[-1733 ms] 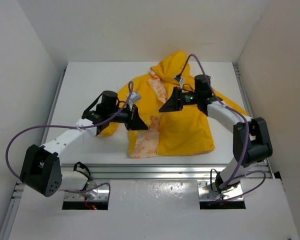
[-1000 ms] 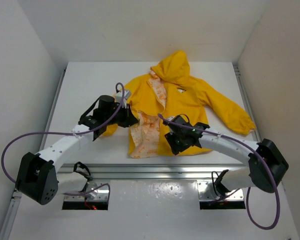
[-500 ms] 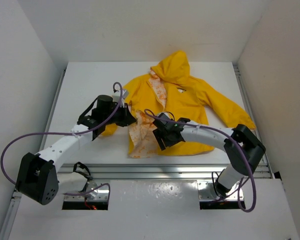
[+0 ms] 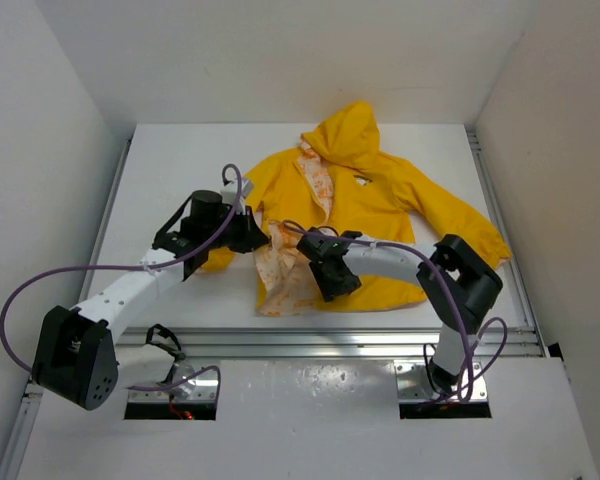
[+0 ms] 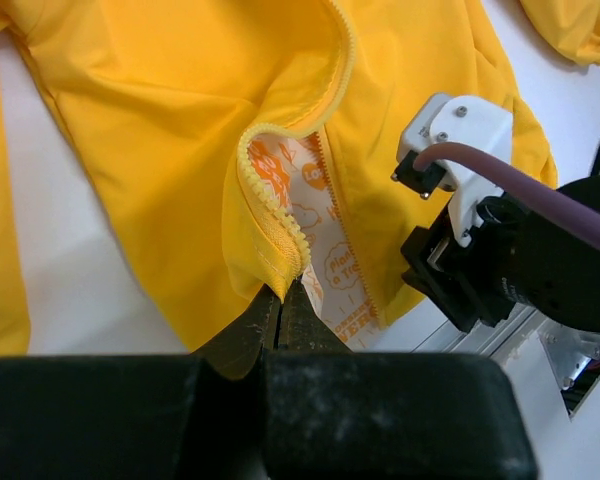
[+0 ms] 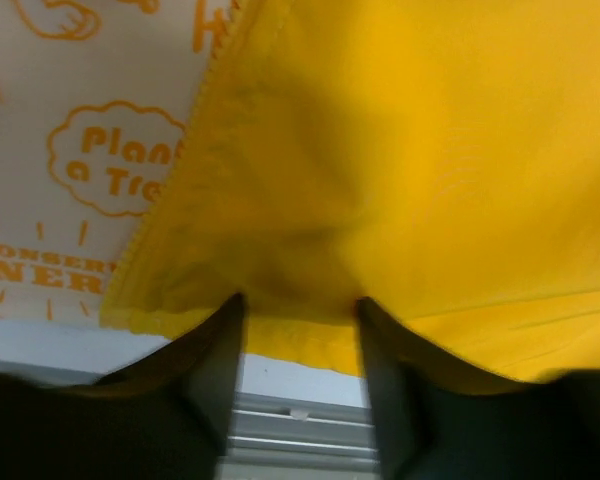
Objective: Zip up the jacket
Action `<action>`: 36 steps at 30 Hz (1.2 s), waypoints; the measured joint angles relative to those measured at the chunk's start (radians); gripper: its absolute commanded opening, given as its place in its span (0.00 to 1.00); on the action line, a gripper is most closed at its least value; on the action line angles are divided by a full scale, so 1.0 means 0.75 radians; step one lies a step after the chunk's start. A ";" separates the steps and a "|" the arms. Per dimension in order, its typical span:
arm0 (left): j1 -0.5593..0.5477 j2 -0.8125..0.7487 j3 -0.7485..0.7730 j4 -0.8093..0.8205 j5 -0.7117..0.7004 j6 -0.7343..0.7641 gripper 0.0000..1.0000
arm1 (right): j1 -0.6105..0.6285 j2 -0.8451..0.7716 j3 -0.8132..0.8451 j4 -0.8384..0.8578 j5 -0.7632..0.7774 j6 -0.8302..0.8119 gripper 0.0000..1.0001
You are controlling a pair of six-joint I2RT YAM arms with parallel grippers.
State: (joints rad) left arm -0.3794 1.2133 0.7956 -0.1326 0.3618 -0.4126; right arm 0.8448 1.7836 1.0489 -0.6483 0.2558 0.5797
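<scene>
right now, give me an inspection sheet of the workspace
surface: white table, bare apart from the jacket
job's things: yellow jacket lying flat, hood at the far side, front unzipped, patterned lining showing
clutter: nothing seen
fingers: left fingers shut on the jacket's zipper edge; right fingers open, straddling the bottom hem
cables: purple cables loop off both arms, none lying on the jacket
surroundings: plain walls on three sides, metal rail along the near edge
</scene>
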 measured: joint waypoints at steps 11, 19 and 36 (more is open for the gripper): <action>0.017 0.001 0.000 0.004 0.001 0.001 0.00 | -0.078 -0.038 -0.073 0.027 -0.063 -0.012 0.00; 0.018 0.003 0.000 0.011 0.006 0.014 0.00 | -0.273 -0.535 -0.259 0.072 -0.142 -0.250 0.00; 0.016 0.041 0.000 0.049 0.011 0.026 0.00 | -0.404 -0.768 -0.575 0.116 -0.381 -0.622 0.00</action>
State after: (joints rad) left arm -0.3672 1.2438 0.7956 -0.0959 0.3702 -0.3931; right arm 0.5415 1.2079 0.6174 -0.5613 -0.0303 0.1135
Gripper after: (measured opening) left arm 0.010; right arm 0.003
